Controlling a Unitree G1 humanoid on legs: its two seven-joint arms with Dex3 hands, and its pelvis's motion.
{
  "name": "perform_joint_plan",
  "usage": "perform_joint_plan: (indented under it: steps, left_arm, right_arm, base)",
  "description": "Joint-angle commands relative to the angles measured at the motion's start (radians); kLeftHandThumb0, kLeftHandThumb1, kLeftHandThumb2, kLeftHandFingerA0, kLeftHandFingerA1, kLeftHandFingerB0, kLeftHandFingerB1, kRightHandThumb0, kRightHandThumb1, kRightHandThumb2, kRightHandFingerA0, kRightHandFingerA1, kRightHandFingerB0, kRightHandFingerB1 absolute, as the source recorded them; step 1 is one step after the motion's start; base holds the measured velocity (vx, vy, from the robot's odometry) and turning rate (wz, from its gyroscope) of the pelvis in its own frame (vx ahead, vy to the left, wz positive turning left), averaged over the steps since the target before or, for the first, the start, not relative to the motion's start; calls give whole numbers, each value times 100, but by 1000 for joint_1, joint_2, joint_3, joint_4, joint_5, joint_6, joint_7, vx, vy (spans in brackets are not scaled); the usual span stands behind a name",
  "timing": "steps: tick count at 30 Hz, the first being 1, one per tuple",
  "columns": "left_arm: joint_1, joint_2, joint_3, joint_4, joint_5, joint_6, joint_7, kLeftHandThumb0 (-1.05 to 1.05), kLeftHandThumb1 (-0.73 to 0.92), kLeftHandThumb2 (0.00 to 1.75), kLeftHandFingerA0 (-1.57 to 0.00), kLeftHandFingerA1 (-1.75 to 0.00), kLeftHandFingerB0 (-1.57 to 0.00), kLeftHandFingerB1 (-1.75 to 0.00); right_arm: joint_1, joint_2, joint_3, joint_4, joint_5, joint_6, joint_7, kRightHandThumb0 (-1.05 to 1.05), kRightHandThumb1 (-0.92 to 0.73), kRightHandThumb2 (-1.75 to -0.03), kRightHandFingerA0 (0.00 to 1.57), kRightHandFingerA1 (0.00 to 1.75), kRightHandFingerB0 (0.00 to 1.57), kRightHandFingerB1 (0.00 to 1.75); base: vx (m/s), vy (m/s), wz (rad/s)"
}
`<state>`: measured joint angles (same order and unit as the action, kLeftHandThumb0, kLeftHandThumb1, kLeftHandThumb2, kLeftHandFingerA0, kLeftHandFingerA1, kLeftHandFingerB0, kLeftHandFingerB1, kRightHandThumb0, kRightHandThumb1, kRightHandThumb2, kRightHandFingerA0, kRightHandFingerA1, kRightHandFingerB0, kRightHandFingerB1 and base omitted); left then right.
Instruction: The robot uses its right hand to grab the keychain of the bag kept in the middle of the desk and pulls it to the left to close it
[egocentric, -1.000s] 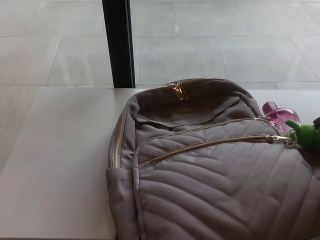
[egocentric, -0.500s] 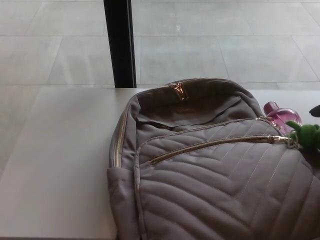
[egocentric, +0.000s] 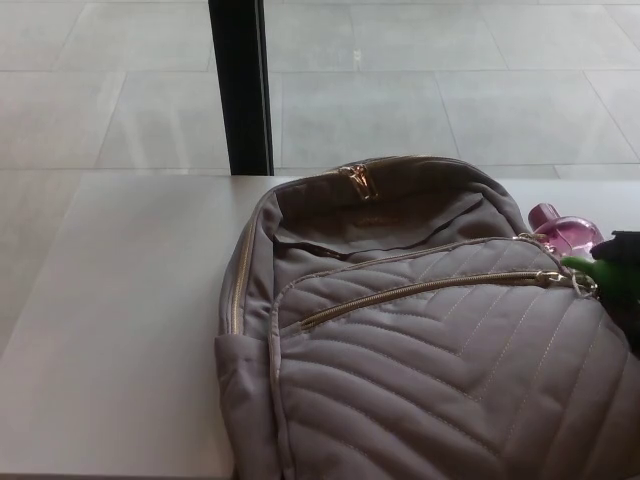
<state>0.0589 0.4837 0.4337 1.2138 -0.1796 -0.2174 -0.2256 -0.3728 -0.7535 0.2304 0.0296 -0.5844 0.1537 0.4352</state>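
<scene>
the grey quilted bag (egocentric: 430, 370) lies on the desk (egocentric: 120, 300), right of the middle and reaching the near edge. its green keychain (egocentric: 577, 266) sits at the right end of the front zip (egocentric: 420, 290), just in front of a pink charm (egocentric: 565, 232). the black right hand (egocentric: 622, 285) covers most of the keychain; i can't tell whether it grips it.
</scene>
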Motion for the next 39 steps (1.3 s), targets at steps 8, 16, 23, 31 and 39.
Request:
perform_joint_plan:
  steps: [8, 16, 23, 31, 39]
  left_arm:
    - [5, 25, -20, -4, 8, -14, 8, -68, 83, 65, -74, -52, -60, -46]
    - [6, 23, -18, -2, 3, -26, 7, -69, 84, 65, -74, -54, -62, -47]
    - [10, 22, -21, -1, 8, -28, 17, -68, 84, 65, -76, -53, -62, -47]
    - [12, 21, -9, 4, -7, -21, 0, -68, 83, 65, -76, -55, -61, -47]
    - [12, 18, -4, 9, -8, -19, -2, -65, 83, 65, -75, -56, -62, -47]
  right_arm:
    - [-6, 2, 46, 78, -25, -26, 1, -29, -71, -63, 86, 137, 48, 37]
    - [19, 56, 2, 88, -41, -146, -186, -21, -65, -80, 89, 145, 94, 81]
    - [17, 76, -10, 167, -67, -258, -359, -22, -76, -78, 80, 175, 67, 155]
    - [38, 101, -43, 213, -39, -317, -459, -22, -70, -76, 86, 175, 73, 138]
    - [80, 249, -158, 180, 70, -258, -513, -15, -66, -93, 83, 175, 62, 156]
  base:
    - [0, 0, 0]
    - [0, 0, 0]
    - [0, 0, 0]
    - [0, 0, 0]
    - [0, 0, 0]
